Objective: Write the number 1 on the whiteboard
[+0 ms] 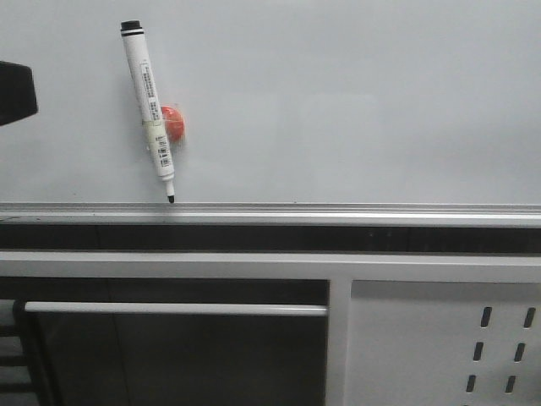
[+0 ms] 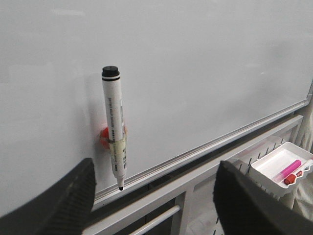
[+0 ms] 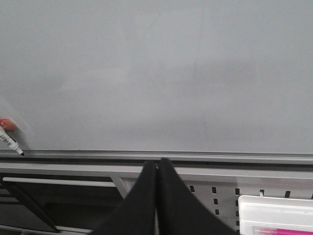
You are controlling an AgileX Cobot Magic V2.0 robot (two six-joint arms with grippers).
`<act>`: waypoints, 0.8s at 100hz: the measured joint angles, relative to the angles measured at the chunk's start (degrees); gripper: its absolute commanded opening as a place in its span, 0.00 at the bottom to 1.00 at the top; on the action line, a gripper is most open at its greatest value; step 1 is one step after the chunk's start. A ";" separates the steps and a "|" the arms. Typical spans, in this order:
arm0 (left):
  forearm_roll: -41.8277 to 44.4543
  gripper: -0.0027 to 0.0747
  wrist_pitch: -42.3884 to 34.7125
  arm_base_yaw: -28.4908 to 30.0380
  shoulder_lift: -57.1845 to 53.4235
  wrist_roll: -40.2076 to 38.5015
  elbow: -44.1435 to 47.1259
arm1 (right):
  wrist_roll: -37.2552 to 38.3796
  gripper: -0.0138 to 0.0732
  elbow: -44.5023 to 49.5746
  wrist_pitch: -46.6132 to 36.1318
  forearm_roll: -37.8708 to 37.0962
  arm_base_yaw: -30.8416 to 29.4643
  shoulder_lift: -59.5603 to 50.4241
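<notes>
My left gripper (image 2: pixel 154 196) is wide open facing the whiteboard (image 1: pixel 355 101), right gripper (image 3: pixel 157 196) pinched closed on nothing. Marker (image 1: pixel 149 110) hangs uncapped at the board's lower left, tip at the rail.

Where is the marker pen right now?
In the front view the marker pen hangs on the left part of the whiteboard, fixed to a red magnet, tip down just above the board's silver rail.

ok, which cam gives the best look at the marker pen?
Left wrist view: the whole marker pen shows, close, between the open left fingers. Front view also shows it whole, smaller and tilted. Right wrist view catches only its tip end at the frame edge.
</notes>
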 measured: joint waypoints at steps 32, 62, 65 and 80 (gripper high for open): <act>-6.06 0.50 -18.99 -0.11 21.25 6.75 0.00 | 0.00 0.07 0.00 0.37 0.38 0.00 0.00; -12.10 0.50 -20.11 -0.11 37.04 9.20 -0.80 | -0.07 0.07 0.00 0.54 0.47 0.00 0.00; -12.09 0.50 -20.11 -0.11 37.31 9.26 -0.88 | -0.07 0.07 0.00 0.64 0.47 0.00 0.00; -13.18 0.50 -20.11 -0.11 37.72 9.61 -2.35 | -0.07 0.07 0.00 0.76 0.47 0.00 0.00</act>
